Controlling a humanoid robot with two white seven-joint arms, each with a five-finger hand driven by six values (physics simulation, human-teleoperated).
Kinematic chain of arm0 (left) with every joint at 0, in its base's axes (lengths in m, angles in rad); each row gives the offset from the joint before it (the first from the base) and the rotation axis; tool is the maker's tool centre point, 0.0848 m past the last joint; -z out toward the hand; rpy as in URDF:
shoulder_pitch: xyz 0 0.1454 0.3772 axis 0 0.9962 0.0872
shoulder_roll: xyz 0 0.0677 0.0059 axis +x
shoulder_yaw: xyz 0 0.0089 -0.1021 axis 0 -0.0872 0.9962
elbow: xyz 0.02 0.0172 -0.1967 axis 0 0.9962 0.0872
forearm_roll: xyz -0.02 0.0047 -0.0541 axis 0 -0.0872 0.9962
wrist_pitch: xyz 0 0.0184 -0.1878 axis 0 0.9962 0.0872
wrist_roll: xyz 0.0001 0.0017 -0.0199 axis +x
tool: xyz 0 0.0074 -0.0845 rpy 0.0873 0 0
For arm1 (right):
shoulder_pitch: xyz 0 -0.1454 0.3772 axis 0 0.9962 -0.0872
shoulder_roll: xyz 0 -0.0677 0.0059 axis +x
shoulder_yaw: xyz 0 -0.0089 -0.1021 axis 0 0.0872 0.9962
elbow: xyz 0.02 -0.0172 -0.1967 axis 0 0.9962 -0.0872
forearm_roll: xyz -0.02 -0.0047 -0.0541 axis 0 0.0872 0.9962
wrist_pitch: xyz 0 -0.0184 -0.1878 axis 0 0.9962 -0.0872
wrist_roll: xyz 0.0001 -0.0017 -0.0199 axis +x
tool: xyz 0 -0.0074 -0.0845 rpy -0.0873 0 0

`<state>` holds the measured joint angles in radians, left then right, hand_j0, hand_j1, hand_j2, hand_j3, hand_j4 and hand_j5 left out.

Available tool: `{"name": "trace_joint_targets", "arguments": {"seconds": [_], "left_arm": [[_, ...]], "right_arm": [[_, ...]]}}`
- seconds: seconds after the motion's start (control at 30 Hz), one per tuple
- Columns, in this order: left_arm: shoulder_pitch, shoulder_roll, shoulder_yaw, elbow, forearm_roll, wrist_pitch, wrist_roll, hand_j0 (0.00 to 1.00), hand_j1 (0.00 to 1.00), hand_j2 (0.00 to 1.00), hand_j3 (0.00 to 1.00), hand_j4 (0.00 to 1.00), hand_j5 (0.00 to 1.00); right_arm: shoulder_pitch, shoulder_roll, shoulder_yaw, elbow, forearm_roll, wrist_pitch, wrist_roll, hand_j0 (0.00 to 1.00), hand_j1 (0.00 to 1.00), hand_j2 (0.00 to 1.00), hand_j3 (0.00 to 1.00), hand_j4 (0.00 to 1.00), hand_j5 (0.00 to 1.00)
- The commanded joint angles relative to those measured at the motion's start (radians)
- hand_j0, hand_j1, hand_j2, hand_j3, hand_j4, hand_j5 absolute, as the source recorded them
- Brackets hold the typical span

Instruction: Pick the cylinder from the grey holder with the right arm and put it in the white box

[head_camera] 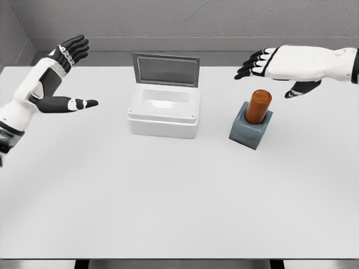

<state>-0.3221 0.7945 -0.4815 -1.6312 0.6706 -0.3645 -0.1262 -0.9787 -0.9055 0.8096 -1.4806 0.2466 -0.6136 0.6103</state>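
On the white table [168, 196], my right hand [291, 64] hovers open and empty at 12 o'clock above the unlabelled orange cylinder [258, 106] seated upright in the grey holder [249, 130], at 3 o'clock from the open white box [164, 112].

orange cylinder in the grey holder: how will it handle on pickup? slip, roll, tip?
The orange cylinder looks rigid and smooth, so it may slip in the fingers. Its round body would probably roll if laid down. Seated in the grey holder, it seems unlikely to tip before lifting.
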Motion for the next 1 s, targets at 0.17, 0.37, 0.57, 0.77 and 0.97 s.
{"name": "trace_joint_targets", "arguments": {"seconds": [0.17,0.37,0.57,0.77,0.97], "left_arm": [[-0.061,-0.127,-0.023,0.143,0.122,0.187,-0.024,1.00,1.00,1.00,1.00,1.00,1.00],[-0.172,-0.218,-0.077,0.333,0.122,0.188,-0.024,1.00,1.00,1.00,1.00,1.00,1.00],[-0.212,-0.216,-0.106,0.379,0.092,0.187,-0.023,1.00,1.00,1.00,1.00,1.00,1.00],[-0.227,-0.213,-0.112,0.398,0.090,0.188,-0.023,1.00,1.00,1.00,1.00,1.00,1.00],[-0.259,-0.210,-0.149,0.406,0.090,0.188,-0.024,1.00,1.00,1.00,1.00,1.00,1.00]], "right_arm": [[0.002,0.043,0.071,0.037,0.103,0.003,0.001,1.00,1.00,1.00,1.00,1.00,1.00],[0.000,0.037,0.079,0.031,0.109,0.003,0.001,1.00,1.00,1.00,1.00,1.00,1.00],[0.000,0.045,0.129,0.037,0.118,0.003,0.001,1.00,1.00,1.00,1.00,1.00,1.00],[0.000,0.063,0.135,0.057,0.141,0.003,0.001,0.98,0.98,0.98,0.98,0.98,0.98],[-0.006,0.054,0.129,0.054,0.143,0.003,0.001,0.70,0.70,0.70,0.70,0.70,0.70]]}}
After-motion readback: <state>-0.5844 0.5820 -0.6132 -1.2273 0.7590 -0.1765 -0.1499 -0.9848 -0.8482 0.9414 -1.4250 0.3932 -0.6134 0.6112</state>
